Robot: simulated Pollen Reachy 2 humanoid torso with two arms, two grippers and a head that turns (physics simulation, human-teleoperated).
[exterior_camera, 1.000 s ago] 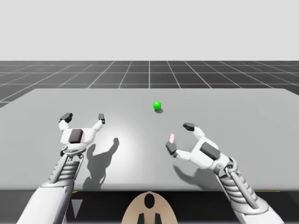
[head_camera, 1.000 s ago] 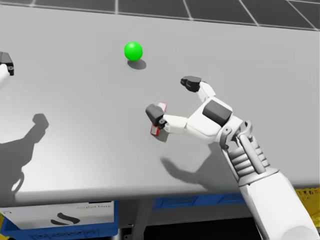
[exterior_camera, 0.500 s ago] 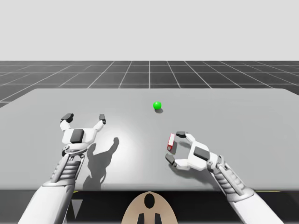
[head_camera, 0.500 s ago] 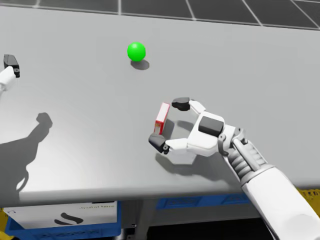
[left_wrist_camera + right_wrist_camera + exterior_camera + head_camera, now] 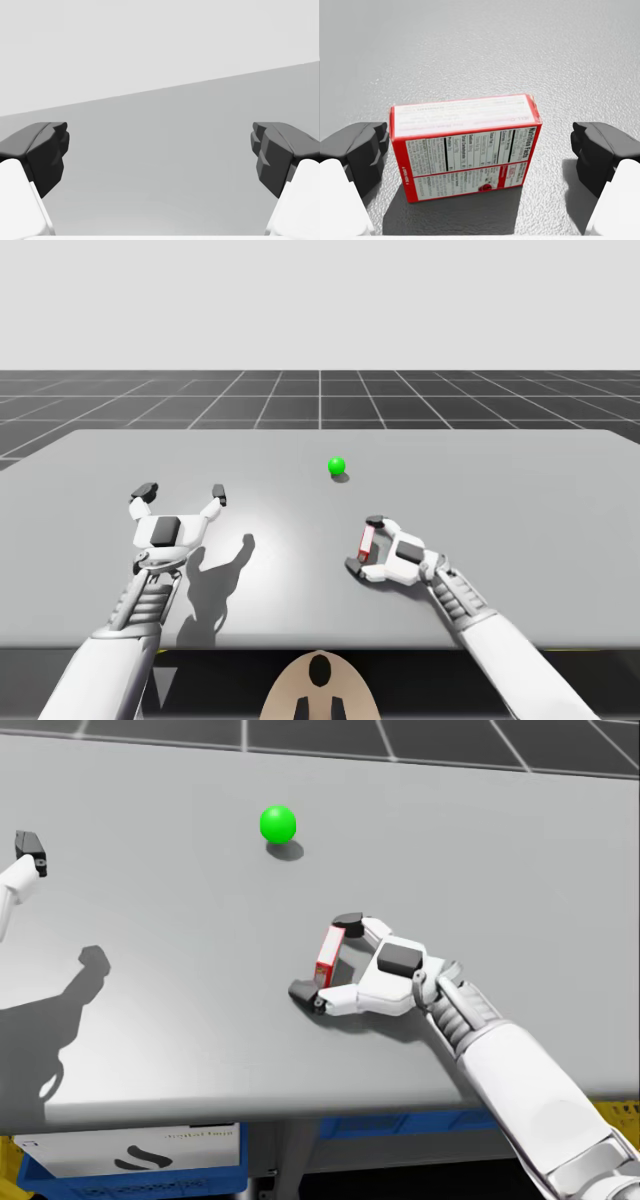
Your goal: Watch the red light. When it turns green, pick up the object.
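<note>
The light (image 5: 337, 466), a small ball on the grey table (image 5: 500, 470), glows green (image 5: 278, 824). A small red and white box (image 5: 367, 540) stands on its long edge nearer me (image 5: 327, 955). My right gripper (image 5: 365, 543) lies low on the table, open, one finger on each side of the box (image 5: 325, 956). In the right wrist view the box (image 5: 465, 145) sits between the fingers of that gripper (image 5: 480, 155), with a gap on both sides. My left gripper (image 5: 181, 492) hovers open over bare table at the left (image 5: 160, 155).
The green light stands a short way beyond the box. A blue bin (image 5: 120, 1170) with a white label sits under the table's front edge. Bare table stretches between my two arms and to the right of the box.
My right gripper has dropped to the table and moved in until its fingers straddle the red box. The left arm has hardly moved. My head has turned slightly.
</note>
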